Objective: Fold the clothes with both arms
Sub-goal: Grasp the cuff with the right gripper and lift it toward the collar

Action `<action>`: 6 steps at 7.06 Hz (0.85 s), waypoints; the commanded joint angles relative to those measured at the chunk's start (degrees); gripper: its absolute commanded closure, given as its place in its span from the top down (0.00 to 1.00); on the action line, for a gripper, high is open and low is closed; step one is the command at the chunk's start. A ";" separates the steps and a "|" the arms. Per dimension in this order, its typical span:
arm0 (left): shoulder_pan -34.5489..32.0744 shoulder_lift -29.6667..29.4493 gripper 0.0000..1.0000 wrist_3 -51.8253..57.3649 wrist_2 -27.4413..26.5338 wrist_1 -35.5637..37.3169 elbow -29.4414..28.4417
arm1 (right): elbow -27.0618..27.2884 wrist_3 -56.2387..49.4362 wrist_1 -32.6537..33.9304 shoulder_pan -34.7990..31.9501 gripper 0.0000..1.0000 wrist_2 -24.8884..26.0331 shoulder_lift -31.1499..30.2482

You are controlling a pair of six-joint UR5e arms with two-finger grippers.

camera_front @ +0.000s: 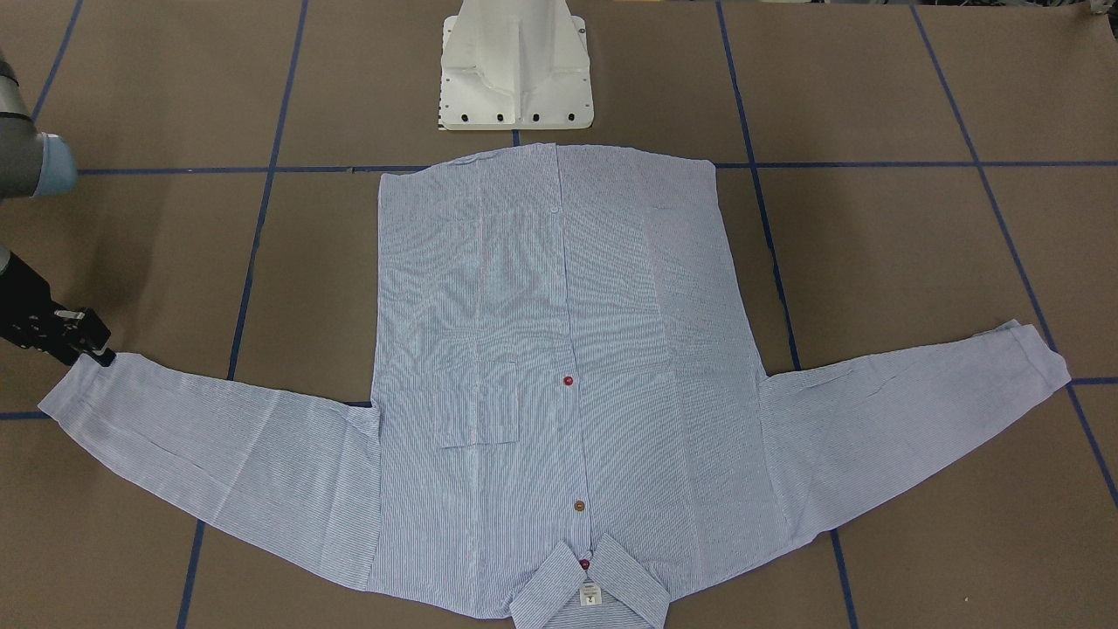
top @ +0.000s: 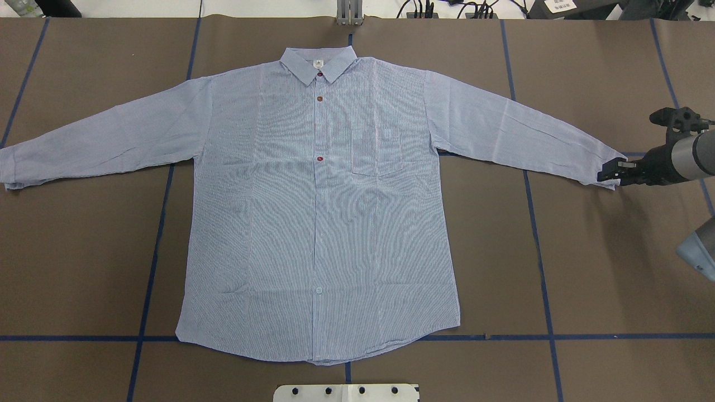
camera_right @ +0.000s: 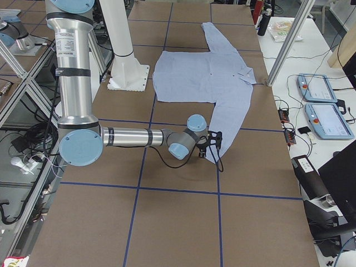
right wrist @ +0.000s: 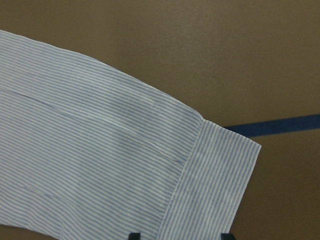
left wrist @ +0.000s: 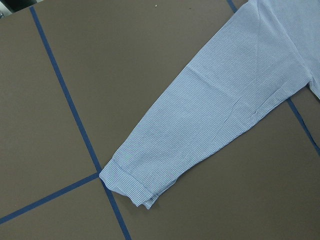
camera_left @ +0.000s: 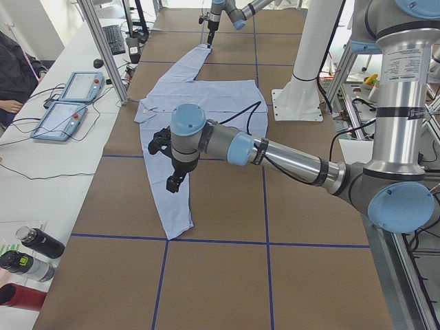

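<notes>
The light blue striped shirt (top: 318, 212) lies flat and face up on the brown table, buttoned, collar (top: 318, 62) at the far side and both sleeves spread out. My right gripper (top: 611, 172) is low at the right sleeve cuff (right wrist: 215, 185). In the right wrist view its two fingertips (right wrist: 134, 235) stand apart on either side of the cuff's edge, so it is open. My left gripper (camera_left: 173, 184) hovers above the left sleeve (left wrist: 225, 105), short of the cuff (left wrist: 132, 185). I cannot tell whether it is open or shut.
The white pedestal base (camera_front: 515, 79) stands just behind the shirt's hem. Blue tape lines (top: 151, 262) cross the table. A side bench with two teach pendants (camera_left: 69, 103) and bottles (camera_left: 31, 251) runs along the far edge, with aluminium posts (camera_left: 103, 48).
</notes>
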State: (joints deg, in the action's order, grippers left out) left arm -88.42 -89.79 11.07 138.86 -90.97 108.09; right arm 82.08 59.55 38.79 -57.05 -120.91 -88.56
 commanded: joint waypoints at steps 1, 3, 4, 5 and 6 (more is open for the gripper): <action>0.00 0.06 1.00 0.17 0.01 -0.09 -0.07 | 0.01 0.12 -0.03 0.53 0.50 0.15 -0.04; 0.00 0.06 1.00 0.26 0.01 -0.09 -0.07 | 0.27 2.91 -0.03 0.62 0.00 0.15 0.05; 0.00 0.06 1.00 0.26 0.01 -0.09 -0.07 | 1.06 3.46 0.06 0.54 0.00 -0.02 0.22; 0.00 0.06 1.00 0.18 0.01 -0.09 -0.07 | 2.46 3.46 0.58 0.62 0.00 -0.28 0.92; 0.00 -0.03 1.00 0.26 0.01 -0.09 -0.07 | 3.43 3.64 1.54 0.62 0.00 -0.46 2.58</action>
State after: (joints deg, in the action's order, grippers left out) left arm -88.42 -89.75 11.30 138.87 -91.05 108.02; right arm 84.20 62.90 39.39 -56.45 -121.13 -87.54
